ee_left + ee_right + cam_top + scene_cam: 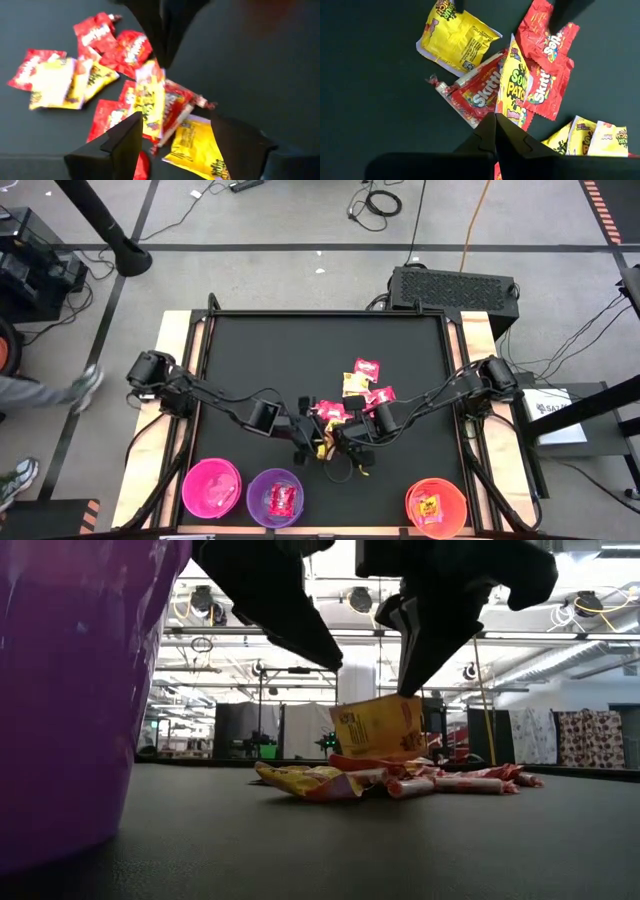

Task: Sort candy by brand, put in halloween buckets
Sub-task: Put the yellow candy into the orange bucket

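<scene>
Both arms reaching in over the black table (250,350), meeting at the candy pile near its front middle.

Left gripper (172,137) low over the pile, fingers (120,145) spread apart, nothing clamped between them; candy visible on the mat through the gap. Same gripper in the high view (305,442) just left of the pile.

Right gripper (495,131) with fingertips pressed together, pinching the edge of a yellow Sour Patch packet (514,85); in the low view that packet (378,727) standing upright, tilted slightly, hanging from the pinched tips above the rest of the heap.

Candy (360,392) mostly in one loose cluster mid-table: red Skittles packets (547,50), another yellow packet (455,42) lying flat just beside them, a twisted red-white wrapper (470,95) underneath. More yellow and red packets (55,82) spread a bit apart from the main heap.

Buckets in a row along the front edge: pink bucket (211,487) at left, contents unclear; purple bucket (275,497) just beside it with red packets inside, also filling the left of the low view (70,690); orange-red bucket (437,507) well apart to the right with a yellow packet inside
</scene>
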### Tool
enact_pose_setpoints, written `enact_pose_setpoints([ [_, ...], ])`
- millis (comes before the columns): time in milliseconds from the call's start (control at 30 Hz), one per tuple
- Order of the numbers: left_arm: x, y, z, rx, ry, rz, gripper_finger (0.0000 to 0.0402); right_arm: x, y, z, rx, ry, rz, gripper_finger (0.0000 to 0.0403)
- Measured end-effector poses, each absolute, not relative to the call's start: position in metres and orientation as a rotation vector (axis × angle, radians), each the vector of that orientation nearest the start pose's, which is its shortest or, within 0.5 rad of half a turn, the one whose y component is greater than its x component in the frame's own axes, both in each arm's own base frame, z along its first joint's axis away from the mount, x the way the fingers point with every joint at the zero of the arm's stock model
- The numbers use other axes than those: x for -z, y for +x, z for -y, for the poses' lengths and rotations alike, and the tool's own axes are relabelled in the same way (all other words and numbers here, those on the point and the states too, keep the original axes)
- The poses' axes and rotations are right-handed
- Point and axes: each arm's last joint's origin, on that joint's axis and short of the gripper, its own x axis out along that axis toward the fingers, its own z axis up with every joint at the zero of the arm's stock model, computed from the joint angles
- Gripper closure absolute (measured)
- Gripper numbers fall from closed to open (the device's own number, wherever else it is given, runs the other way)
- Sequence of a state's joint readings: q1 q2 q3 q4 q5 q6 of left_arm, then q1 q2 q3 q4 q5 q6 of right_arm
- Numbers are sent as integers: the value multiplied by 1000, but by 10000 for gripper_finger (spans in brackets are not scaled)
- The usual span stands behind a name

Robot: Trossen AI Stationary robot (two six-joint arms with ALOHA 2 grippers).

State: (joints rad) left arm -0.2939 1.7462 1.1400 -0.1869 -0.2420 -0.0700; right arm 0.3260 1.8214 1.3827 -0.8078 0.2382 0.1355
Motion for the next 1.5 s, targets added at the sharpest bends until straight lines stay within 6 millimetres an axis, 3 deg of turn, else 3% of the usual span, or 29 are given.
enact_pose_setpoints([
  [200,-191,354,90,-14,192,-868,158,-219,346,-110,5,-227,-1196,402],
  [333,-193,357,85,-40,155,-841,158,-219,347,-110,6,-225,-1193,402],
  [700,-172,365,91,-27,171,-855,158,-219,348,-109,13,-215,-1184,402],
  [833,-172,366,91,-34,169,-840,161,-219,348,-108,14,-214,-1185,402],
  [967,-174,368,92,-33,164,-818,200,-219,348,-108,14,-214,-1185,402],
  [1333,-173,367,91,-22,192,-833,387,-219,348,-108,14,-213,-1184,403],
  [1500,-173,368,89,-15,214,-834,397,-219,348,-108,14,-214,-1184,403],
])
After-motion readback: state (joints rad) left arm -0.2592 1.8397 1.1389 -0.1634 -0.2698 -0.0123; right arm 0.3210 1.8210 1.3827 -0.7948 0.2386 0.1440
